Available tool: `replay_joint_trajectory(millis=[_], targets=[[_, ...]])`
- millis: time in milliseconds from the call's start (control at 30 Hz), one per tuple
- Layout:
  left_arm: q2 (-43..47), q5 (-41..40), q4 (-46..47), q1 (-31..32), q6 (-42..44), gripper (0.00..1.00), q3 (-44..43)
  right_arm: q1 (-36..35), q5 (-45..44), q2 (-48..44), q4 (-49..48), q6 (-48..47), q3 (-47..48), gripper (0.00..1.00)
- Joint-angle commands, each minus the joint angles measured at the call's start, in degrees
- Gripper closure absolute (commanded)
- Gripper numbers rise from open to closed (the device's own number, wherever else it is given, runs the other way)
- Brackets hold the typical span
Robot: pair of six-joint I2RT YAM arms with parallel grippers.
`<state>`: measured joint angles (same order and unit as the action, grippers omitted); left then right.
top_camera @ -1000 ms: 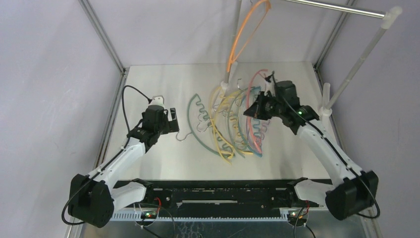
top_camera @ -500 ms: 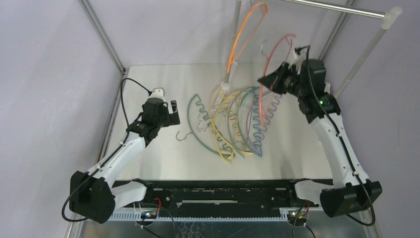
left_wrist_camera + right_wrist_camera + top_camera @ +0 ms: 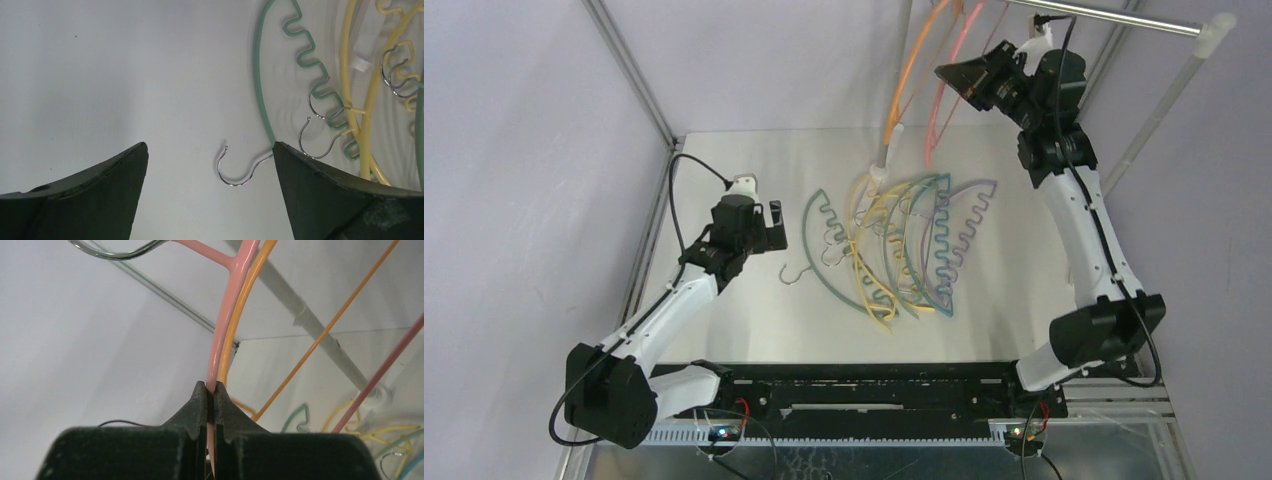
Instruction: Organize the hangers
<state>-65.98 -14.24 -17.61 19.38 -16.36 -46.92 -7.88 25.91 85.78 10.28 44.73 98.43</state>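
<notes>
My right gripper [image 3: 952,75] is shut on the pink hanger [image 3: 942,92] and holds it high by the metal rail [image 3: 1104,17]; in the right wrist view the pink hanger [image 3: 227,320] sits pinched between the jaws beside the orange hanger [image 3: 239,315]. The orange hanger [image 3: 911,70] hangs at the top. Green [image 3: 816,265], yellow [image 3: 864,275], teal [image 3: 907,260], blue and pale purple [image 3: 969,215] hangers lie piled on the table. My left gripper [image 3: 769,225] is open, left of the pile; the green hanger's metal hook [image 3: 235,170] lies on the table below its fingers [image 3: 320,190].
White rack poles stand at the back [image 3: 886,150] and right [image 3: 1084,205] of the table. Metal frame posts [image 3: 629,70] rise at the corners. A black rail [image 3: 874,395] runs along the near edge between the arm bases.
My right gripper has lifted the pink hanger off the pile and carried it up and back to the rail beside the orange hanger. The left arm has barely moved.
</notes>
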Motion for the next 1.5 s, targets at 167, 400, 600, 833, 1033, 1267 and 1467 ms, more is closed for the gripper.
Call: replay_joint_trajectory(millis=[167, 400, 600, 833, 1033, 1267, 1467], targets=[[1.5, -1.5, 0.0, -0.1, 2.7, 0.0, 0.2, 2.4, -1.7, 8.3, -8.6, 6.0, 9.8, 1.0], [0.3, -1.7, 0.4, -0.3, 2.9, 0.0, 0.2, 2.3, -1.5, 14.1, -7.6, 7.9, 14.8, 1.0], [-0.6, -1.7, 1.0, -0.6, 2.7, 0.0, 0.3, -0.4, -0.9, 16.7, -5.9, 7.3, 15.3, 1.0], [-1.9, -1.3, 1.5, -0.7, 2.8, 0.01, -0.3, -3.6, 0.5, 18.5, -3.6, 5.9, 14.9, 1.0], [-2.0, -1.2, 1.6, -0.8, 2.8, 0.01, -0.4, -3.4, 1.8, 20.3, -0.6, 5.2, 17.0, 1.0], [-1.9, -1.1, 1.6, -0.8, 2.7, 0.01, 0.0, -2.7, -4.2, 16.6, 5.1, 2.3, 14.5, 0.54], [-2.2, -0.5, 2.0, -0.9, 2.1, 0.0, -0.4, -2.2, -6.7, 11.0, 6.7, -0.4, 10.1, 0.33]])
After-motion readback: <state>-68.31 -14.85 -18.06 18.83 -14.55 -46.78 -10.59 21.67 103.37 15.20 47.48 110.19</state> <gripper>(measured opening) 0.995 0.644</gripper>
